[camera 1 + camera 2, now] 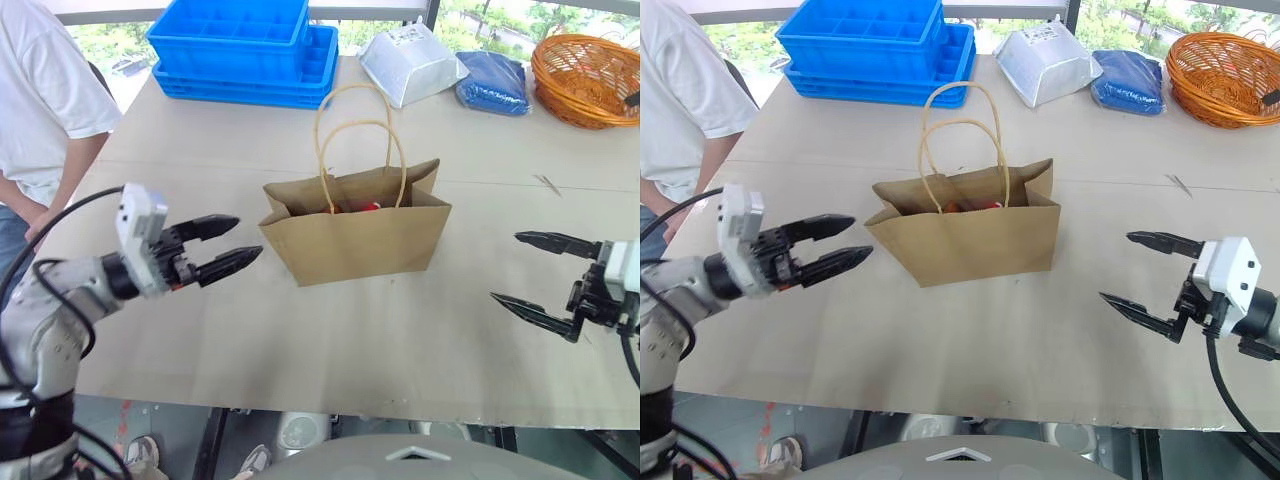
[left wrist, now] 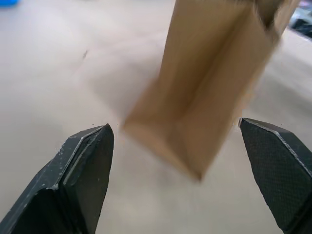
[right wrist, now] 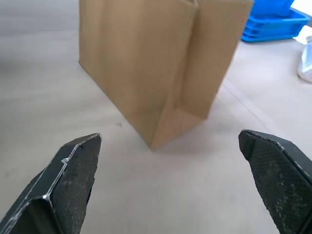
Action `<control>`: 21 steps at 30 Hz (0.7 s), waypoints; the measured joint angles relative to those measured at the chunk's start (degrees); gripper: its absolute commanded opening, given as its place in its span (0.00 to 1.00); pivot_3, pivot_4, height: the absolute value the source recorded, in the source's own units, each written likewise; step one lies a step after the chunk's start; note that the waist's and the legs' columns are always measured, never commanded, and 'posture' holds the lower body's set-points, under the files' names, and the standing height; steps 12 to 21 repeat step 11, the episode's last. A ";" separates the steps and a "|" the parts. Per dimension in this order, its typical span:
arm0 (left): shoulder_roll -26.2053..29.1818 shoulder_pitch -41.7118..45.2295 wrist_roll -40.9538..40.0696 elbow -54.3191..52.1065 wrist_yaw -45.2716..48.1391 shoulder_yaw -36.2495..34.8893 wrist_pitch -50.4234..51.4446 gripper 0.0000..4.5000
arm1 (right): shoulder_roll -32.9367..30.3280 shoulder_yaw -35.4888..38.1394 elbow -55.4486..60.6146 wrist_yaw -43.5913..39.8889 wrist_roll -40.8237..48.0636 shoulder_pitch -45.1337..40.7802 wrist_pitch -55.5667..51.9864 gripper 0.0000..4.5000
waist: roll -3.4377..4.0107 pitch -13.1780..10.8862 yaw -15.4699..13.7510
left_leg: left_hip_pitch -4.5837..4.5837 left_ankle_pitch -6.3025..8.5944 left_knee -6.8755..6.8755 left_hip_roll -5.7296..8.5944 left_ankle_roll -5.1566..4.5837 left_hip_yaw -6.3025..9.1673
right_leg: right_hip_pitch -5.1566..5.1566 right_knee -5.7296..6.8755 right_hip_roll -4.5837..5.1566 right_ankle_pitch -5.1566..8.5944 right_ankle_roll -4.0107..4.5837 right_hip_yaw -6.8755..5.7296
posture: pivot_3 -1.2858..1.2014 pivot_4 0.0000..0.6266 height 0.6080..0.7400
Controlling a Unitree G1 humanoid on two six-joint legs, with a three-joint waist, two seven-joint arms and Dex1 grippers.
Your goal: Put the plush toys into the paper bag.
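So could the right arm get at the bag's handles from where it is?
Probably yes. The right gripper hangs open beside the bag, with bare table between them, and the handles stand upright above the bag's mouth with nothing over them. The left gripper waits on the far side.

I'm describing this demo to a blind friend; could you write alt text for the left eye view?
A brown paper bag with looped twine handles stands upright on a table, something red showing inside it. The left gripper and right gripper hover open and empty on either side. Behind are blue crates, a wicker basket and a person in white.
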State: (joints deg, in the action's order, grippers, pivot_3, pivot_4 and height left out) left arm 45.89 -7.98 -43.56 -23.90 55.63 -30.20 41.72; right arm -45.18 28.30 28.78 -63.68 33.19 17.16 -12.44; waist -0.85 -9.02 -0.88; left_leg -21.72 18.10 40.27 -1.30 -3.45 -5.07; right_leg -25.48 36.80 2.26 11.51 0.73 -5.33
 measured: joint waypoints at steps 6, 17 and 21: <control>-5.49 -15.34 0.63 -4.47 -0.92 -4.93 -2.22 0.99 | 0.70 2.78 -8.44 -3.31 -3.18 4.16 6.82 1.00 | 0.00 0.01 0.02 | 0.01 0.01 -0.01 0.00 -0.01 -0.01 | 0.00 -0.01 -0.01 0.04 0.06 0.02 | 0.52 0.24 1.00; -9.28 -24.11 0.69 -5.69 -0.93 -8.55 -5.27 0.99 | 1.33 7.00 -11.99 -4.92 -4.03 9.40 11.53 1.00 | 0.01 0.03 -0.05 | 0.03 0.07 -0.01 0.00 -0.09 -0.01 | 0.00 0.00 -0.01 0.26 0.35 0.01 | 0.52 0.24 1.00; -9.28 -24.11 0.69 -5.69 -0.93 -8.55 -5.27 0.99 | 1.33 7.00 -11.99 -4.92 -4.03 9.40 11.53 1.00 | 0.01 0.03 -0.05 | 0.03 0.07 -0.01 0.00 -0.09 -0.01 | 0.00 0.00 -0.01 0.26 0.35 0.01 | 0.52 0.24 1.00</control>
